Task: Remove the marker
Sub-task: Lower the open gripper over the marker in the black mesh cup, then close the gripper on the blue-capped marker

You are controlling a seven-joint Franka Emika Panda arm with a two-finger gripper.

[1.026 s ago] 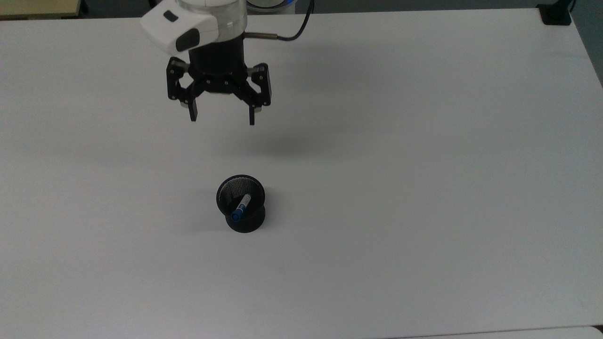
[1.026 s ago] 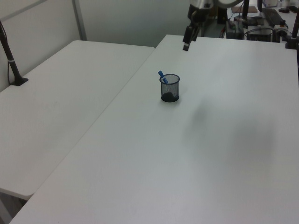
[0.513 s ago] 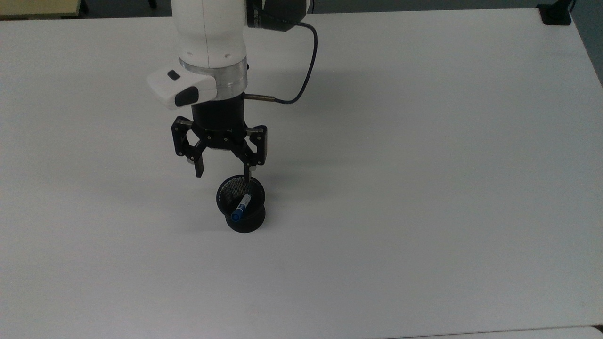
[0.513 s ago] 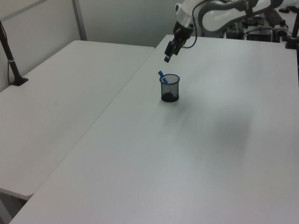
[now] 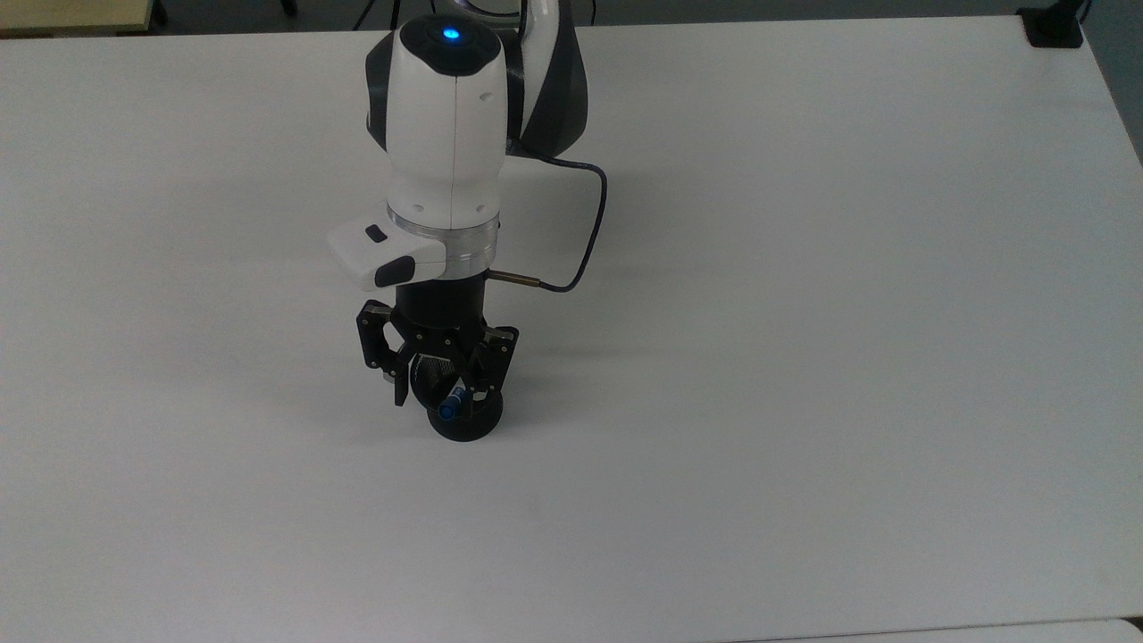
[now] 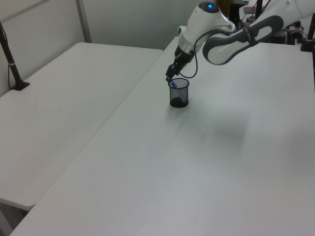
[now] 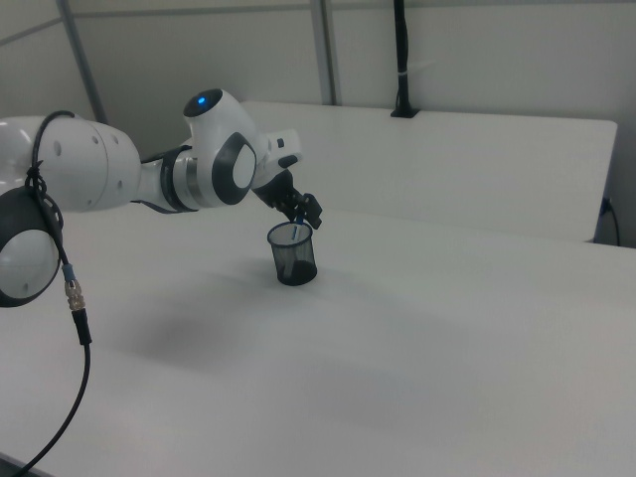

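A black mesh cup [image 5: 468, 426] stands on the white table [image 5: 804, 357]. The marker [image 5: 449, 408] leans inside it, and its blue cap pokes over the rim toward the top view's lower left. My gripper [image 5: 441, 398] hangs right over the cup, open, with its fingers spread on either side of the marker's top and nothing held. In the left view the gripper [image 6: 171, 79] sits just above the cup [image 6: 179, 94], where the marker [image 6: 173, 85] shows as a blue tip. The right view has the gripper [image 7: 304, 221] at the rim of the cup [image 7: 294, 258].
A second white table [image 6: 64, 108] adjoins on the left view's left, with a black post [image 6: 11, 59] clamped at its edge. A black cable [image 5: 585, 232] loops from the wrist. A black clamp [image 5: 1054, 27] sits at the table's far right corner in the top view.
The arm has come down and forward from well above the table until the open gripper is over the cup and around the marker's cap. The cup and marker have stayed put.
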